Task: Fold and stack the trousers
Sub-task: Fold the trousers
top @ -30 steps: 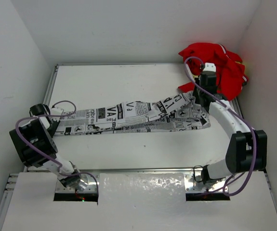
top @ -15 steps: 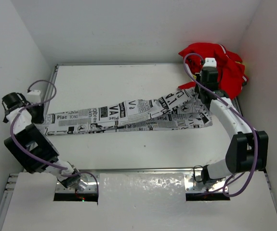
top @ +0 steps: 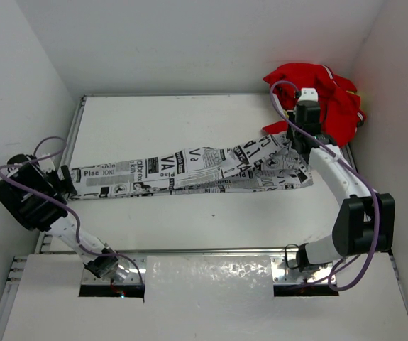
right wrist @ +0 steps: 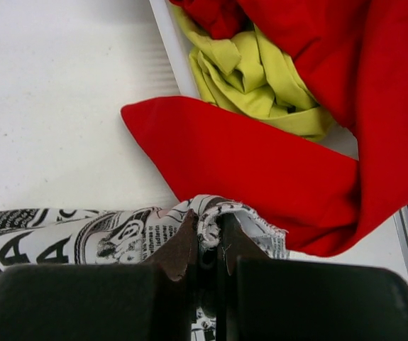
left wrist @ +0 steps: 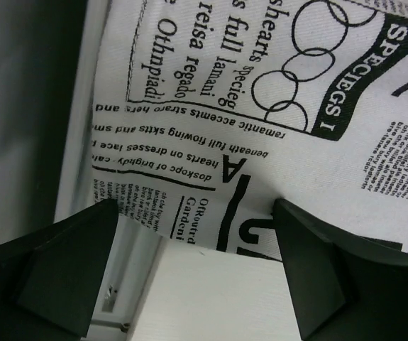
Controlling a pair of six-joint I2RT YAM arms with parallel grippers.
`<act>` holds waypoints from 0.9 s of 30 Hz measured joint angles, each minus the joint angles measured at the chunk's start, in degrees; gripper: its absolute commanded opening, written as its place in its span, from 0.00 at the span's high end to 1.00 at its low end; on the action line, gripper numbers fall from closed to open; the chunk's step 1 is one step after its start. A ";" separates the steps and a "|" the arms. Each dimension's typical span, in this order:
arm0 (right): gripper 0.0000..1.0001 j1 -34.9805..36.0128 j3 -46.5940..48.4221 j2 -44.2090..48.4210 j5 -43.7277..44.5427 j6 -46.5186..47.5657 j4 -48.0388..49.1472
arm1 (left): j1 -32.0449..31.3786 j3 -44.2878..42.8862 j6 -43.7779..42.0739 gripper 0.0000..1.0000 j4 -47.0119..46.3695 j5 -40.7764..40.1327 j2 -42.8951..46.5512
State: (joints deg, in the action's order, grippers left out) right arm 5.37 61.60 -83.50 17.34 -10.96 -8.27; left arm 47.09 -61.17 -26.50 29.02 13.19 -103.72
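Note:
The trousers (top: 189, 170), white with black newsprint, lie stretched in a long strip across the table from left to right. My left gripper (top: 63, 182) sits at their left end. In the left wrist view it (left wrist: 195, 213) is open, the hem of the trousers (left wrist: 260, 106) lying flat just past its fingertips and nothing pinched. My right gripper (top: 296, 145) is at the strip's right end. In the right wrist view it (right wrist: 211, 227) is shut on a bunched fold of the trousers (right wrist: 83, 234).
A heap of red cloth (top: 324, 92) fills the far right corner, right behind my right gripper. In the right wrist view yellow-green cloth (right wrist: 253, 78) is tucked in the red cloth (right wrist: 260, 163). The table's left rail (top: 76, 128) and white walls close in the space.
My left gripper drew the leg end leftward, pulling the trousers straighter, then opened and let the hem go; the left arm swung low to the left. The right gripper kept its hold.

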 measured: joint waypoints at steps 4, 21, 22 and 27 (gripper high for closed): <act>1.00 0.00 -1.75 0.87 -0.07 0.00 -0.28 | 0.22 -1.53 0.13 0.23 0.33 0.00 -1.40; 1.00 1.84 -6.97 21.03 0.52 -3.56 -15.96 | 2.54 3.23 -12.46 1.00 -0.90 0.31 3.17; 1.00 2.45 -6.99 22.99 0.52 -4.02 -17.44 | 2.78 3.23 -13.75 1.00 0.22 -0.61 3.48; 1.00 7.06 -6.84 30.36 1.07 -7.28 -26.80 | 3.50 3.39 -18.82 1.00 4.57 -3.96 4.72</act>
State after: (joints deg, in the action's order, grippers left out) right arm 12.43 54.76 -53.15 18.41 -18.24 -35.07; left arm 50.59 -57.78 -45.32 33.58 9.23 -99.00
